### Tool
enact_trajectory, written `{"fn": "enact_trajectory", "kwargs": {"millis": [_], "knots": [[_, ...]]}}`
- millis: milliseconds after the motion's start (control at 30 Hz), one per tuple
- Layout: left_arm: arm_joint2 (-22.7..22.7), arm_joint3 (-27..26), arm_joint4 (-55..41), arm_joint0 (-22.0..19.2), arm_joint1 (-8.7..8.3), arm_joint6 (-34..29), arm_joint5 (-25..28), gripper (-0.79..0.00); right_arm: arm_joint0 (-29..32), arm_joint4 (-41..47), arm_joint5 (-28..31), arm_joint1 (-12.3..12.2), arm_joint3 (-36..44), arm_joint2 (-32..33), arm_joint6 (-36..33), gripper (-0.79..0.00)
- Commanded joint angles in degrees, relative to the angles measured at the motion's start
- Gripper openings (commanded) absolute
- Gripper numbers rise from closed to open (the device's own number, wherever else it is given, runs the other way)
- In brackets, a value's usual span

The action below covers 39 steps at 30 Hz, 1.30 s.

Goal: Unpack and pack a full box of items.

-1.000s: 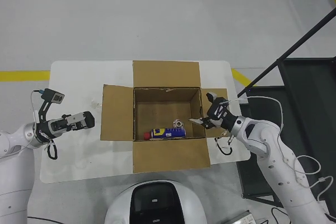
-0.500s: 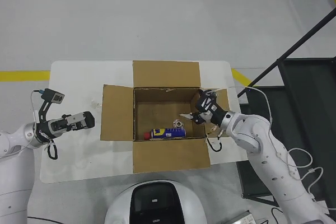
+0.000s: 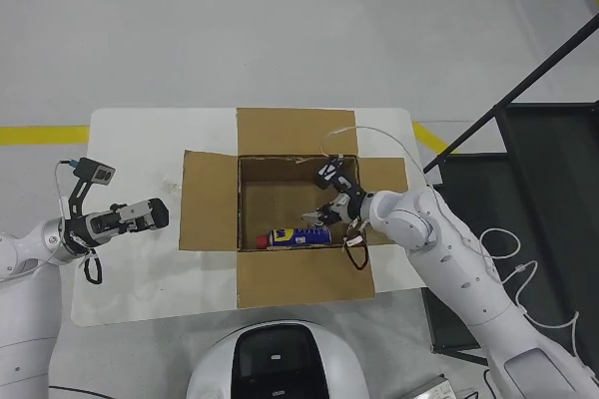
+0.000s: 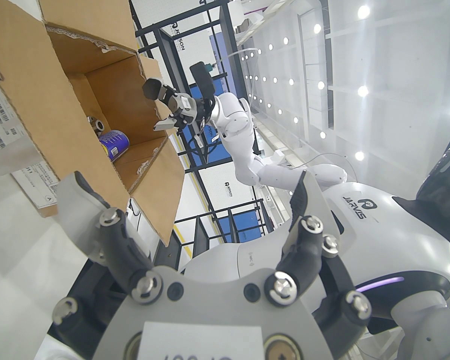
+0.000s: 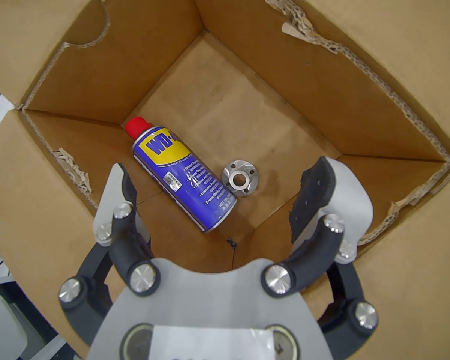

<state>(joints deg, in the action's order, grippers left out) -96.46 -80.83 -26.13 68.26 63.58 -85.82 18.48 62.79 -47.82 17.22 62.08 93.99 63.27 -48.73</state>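
Observation:
An open cardboard box (image 3: 210, 199) stands mid-table with all flaps folded out. On its floor lie a blue spray can with a red cap (image 3: 298, 236) (image 5: 183, 177) and, beside the can's base, a small round metal flange (image 5: 240, 180). My right gripper (image 3: 321, 211) (image 5: 218, 178) hangs open over the box's inside, above the can and flange, touching neither. Left of the box, my left gripper (image 3: 163, 212) (image 4: 189, 189) is held open and empty over the table. The left wrist view looks into the box, with the can (image 4: 114, 144), the flange (image 4: 96, 124) and the right gripper (image 4: 165, 116).
The white table (image 3: 140, 150) has bare room left of the box. A black metal rack (image 3: 539, 199) stands close to the table's right side. A yellow line (image 3: 30, 135) runs across the floor behind.
My right gripper moved left, from above the box's right flap to over the box's inside. The left arm kept still.

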Motion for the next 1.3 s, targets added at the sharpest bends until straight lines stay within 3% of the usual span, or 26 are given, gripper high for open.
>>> {"fn": "enact_trajectory", "kwargs": {"millis": [0, 400, 567, 767, 867, 1067, 1267], "knots": [[0.00, 0.00, 0.00, 0.00, 0.00, 0.00, 0.00, 0.000, 0.05, -0.08, 0.12, -0.02, 0.08, 0.04, 0.04, 0.000], [0.00, 0.00, 0.00, 0.00, 0.00, 0.00, 0.00, 0.000, 0.14, 0.72, -0.31, 0.05, 0.13, 0.02, 0.28, 0.000], [0.00, 0.00, 0.00, 0.00, 0.00, 0.00, 0.00, 0.000, -3.59, 9.14, -6.34, 1.20, -0.82, -3.25, -8.37, 0.000], [0.00, 0.00, 0.00, 0.00, 0.00, 0.00, 0.00, 0.000, -9.20, 11.75, -20.24, 3.09, -6.06, -7.14, -11.45, 0.000], [0.00, 0.00, 0.00, 0.00, 0.00, 0.00, 0.00, 0.000, -11.11, 13.62, -24.17, 4.00, -8.76, -8.97, -12.41, 0.000], [0.00, 0.00, 0.00, 0.00, 0.00, 0.00, 0.00, 0.000, -13.00, 16.84, -27.58, 5.47, -15.51, -11.61, -11.15, 0.000], [0.00, 0.00, 0.00, 0.00, 0.00, 0.00, 0.00, 0.000, -13.08, 17.22, -27.75, 5.62, -15.97, -11.81, -10.84, 0.000]]}}
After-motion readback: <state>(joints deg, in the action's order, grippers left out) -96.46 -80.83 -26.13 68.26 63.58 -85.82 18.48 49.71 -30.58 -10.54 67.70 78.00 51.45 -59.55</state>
